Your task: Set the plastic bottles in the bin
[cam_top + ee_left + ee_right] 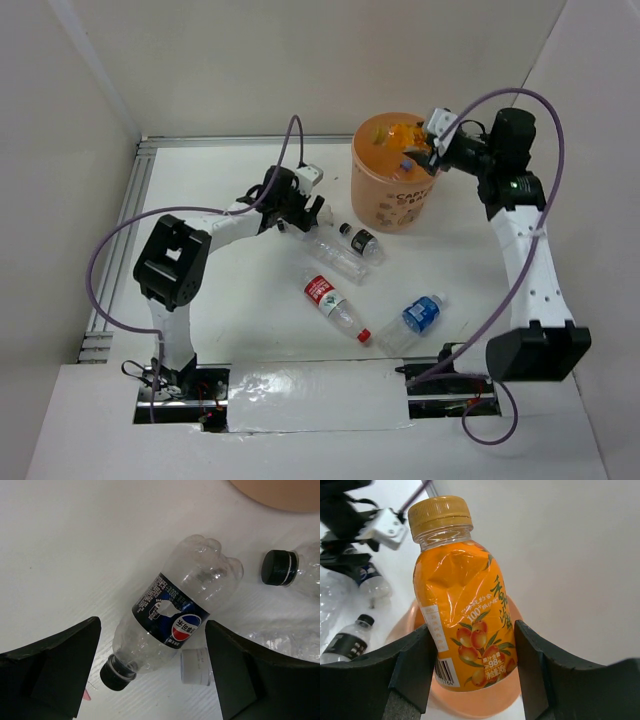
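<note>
My right gripper (428, 152) is opening around an orange-labelled bottle (462, 605) with an orange cap and has it upright over the open orange-tan bin (390, 190), whose rim shows below it (470, 707). My left gripper (300, 212) is open and hangs low over a clear Pepsi bottle (175, 612) with a black cap. That bottle lies on the table between the fingers (50, 665), which do not touch it. A black-capped bottle (362, 241), a crushed clear bottle (335, 257), a red-labelled bottle (328, 298) and a blue-labelled bottle (418, 316) lie on the table.
In the left wrist view the crushed bottle's white cap (195, 666) lies against my right finger, and the black cap of another bottle (277, 567) lies beyond it. White walls close in the table on the left, back and right. An aluminium rail (125, 215) runs along the left edge.
</note>
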Motion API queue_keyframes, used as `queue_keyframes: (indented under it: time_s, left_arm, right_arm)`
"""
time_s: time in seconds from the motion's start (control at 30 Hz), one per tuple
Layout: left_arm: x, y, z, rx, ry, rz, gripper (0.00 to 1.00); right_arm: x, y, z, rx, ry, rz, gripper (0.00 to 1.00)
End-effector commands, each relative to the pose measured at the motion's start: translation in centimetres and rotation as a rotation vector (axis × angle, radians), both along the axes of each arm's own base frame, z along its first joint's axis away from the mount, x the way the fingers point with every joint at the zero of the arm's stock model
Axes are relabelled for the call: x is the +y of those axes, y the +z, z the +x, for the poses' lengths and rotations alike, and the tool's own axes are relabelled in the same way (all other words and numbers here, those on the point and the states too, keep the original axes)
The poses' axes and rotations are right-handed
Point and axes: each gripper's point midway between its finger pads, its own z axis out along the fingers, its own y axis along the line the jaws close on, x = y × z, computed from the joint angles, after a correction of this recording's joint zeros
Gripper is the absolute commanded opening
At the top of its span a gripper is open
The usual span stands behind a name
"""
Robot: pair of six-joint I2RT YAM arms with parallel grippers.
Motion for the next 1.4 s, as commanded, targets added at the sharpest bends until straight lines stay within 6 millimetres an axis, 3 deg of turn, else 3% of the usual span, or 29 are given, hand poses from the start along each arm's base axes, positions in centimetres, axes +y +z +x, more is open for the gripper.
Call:
queue_keyframes:
  time_s: [0.0,0.03,0.1,0.13,0.23,0.3,0.33,0.37,0.47,0.5,0.53,0.57,0.6,0.63,0.67,0.77,0.83,0.87,0.9,1.0,1.03,1.1,1.13,1.17,1.2,1.23,1.3,1.37]
  left_arm:
    - [-0.7,1.3,1.8,-0.079,-0.012,-0.007,0.97]
    - [-0.7,0.6,1.8,-0.067,-0.013,-0.001,0.95]
    - [-0.8,0.2,2.0,-0.058,-0.007,-0.006,0.93]
    - [-1.1,-0.2,2.1,-0.050,-0.014,-0.008,0.90]
    - [-1.3,-1.1,2.4,-0.029,-0.009,-0.006,0.84]
    - [-1.5,-1.0,2.8,-0.029,-0.009,-0.006,0.71]
    - [-1.5,-2.0,2.3,0.008,-0.013,-0.003,0.63]
    - [-1.7,-1.4,2.7,-0.005,-0.014,-0.010,0.50]
    - [-2.2,-0.9,2.2,-0.004,-0.030,-0.015,0.35]
    - [-2.0,-0.9,1.8,0.004,-0.030,-0.011,0.23]
    - [-2.1,0.8,1.9,-0.024,-0.030,-0.026,0.12]
    - [-1.7,1.2,1.6,-0.026,-0.023,-0.020,0.04]
    - [-1.7,2.5,1.6,-0.049,-0.023,-0.032,0.01]
    - [-1.2,3.5,1.5,-0.058,-0.008,-0.046,0.00]
    - [-1.4,6.9,1.3,-0.121,-0.021,-0.088,0.00]
    - [-1.7,11.6,0.5,-0.206,-0.050,-0.160,0.00]
    - [-2.0,13.8,0.4,-0.236,-0.059,-0.191,0.00]
    - [-2.2,13.8,0.0,-0.213,-0.072,-0.199,0.00]
    - [-2.3,15.3,0.0,-0.233,-0.067,-0.224,0.00]
    - [-3.0,21.5,-0.5,-0.324,-0.090,-0.336,0.00]
    - [-3.3,24.4,-0.6,-0.373,-0.105,-0.377,0.00]
    - [-4.5,27.9,-1.1,-0.404,-0.135,-0.466,0.00]
    - [-4.9,31.2,-1.1,-0.459,-0.152,-0.519,0.00]
    - [-5.3,32.5,-1.1,-0.472,-0.165,-0.556,0.00]
    - [-6.8,32.7,-1.3,-0.459,-0.206,-0.592,0.00]
    - [-7.2,35.5,-1.4,-0.494,-0.221,-0.664,0.00]
    - [-9.6,37.3,-1.7,-0.495,-0.267,-0.759,0.00]
    - [-11.1,37.5,-1.6,-0.474,-0.290,-0.799,0.00]
  right_arm:
    - [-0.7,0.1,5.1,0.031,-0.110,0.047,0.58]
    - [-0.8,-0.3,5.6,0.046,-0.110,0.046,0.77]
    - [-0.9,-0.1,6.2,0.064,-0.121,0.052,0.96]
    - [-0.8,-0.3,6.2,0.081,-0.123,0.059,1.00]
    - [-0.8,0.2,5.3,0.080,-0.125,0.078,1.00]
    - [-0.6,0.9,3.9,0.065,-0.116,0.087,1.00]
    - [-0.5,0.5,3.4,0.095,-0.120,0.107,1.00]
    - [-0.4,0.1,2.8,0.112,-0.111,0.107,1.00]
    - [0.4,-1.7,0.1,0.205,-0.063,0.119,1.00]
    - [0.8,-2.3,-0.7,0.222,-0.036,0.117,1.00]
    - [0.6,-3.3,-1.7,0.245,-0.036,0.120,1.00]
    - [0.4,-3.9,-2.3,0.267,-0.037,0.125,1.00]
    - [0.7,-4.4,-3.2,0.287,-0.011,0.131,1.00]
    - [0.4,-4.6,-4.0,0.289,-0.022,0.125,1.00]
    - [0.5,-5.8,-4.6,0.317,-0.009,0.123,0.99]
    - [0.2,-7.5,-5.8,0.337,-0.018,0.110,0.97]
    - [-0.2,-8.1,-6.0,0.347,-0.027,0.106,0.96]
    - [-0.2,-8.1,-6.1,0.347,-0.027,0.106,0.96]
    - [-0.4,-8.4,-6.3,0.358,-0.037,0.109,0.96]
    - [-0.7,-9.5,-6.8,0.377,-0.042,0.093,0.94]
    - [-1.0,-9.7,-6.9,0.379,-0.049,0.087,0.94]
    - [-1.2,-11.8,-7.6,0.415,-0.049,0.050,0.94]
    - [-1.4,-12.4,-7.9,0.425,-0.057,0.041,0.93]
    - [-1.5,-13.2,-8.0,0.439,-0.062,0.031,0.90]
    - [-1.7,-14.4,-8.4,0.455,-0.063,-0.002,0.84]
    - [-1.7,-15.5,-8.8,0.485,-0.059,-0.006,0.49]
    - [-2.4,-17.6,-9.0,0.540,-0.103,-0.028,0.08]
    - [-2.6,-18.7,-9.5,0.554,-0.109,-0.048,0.09]
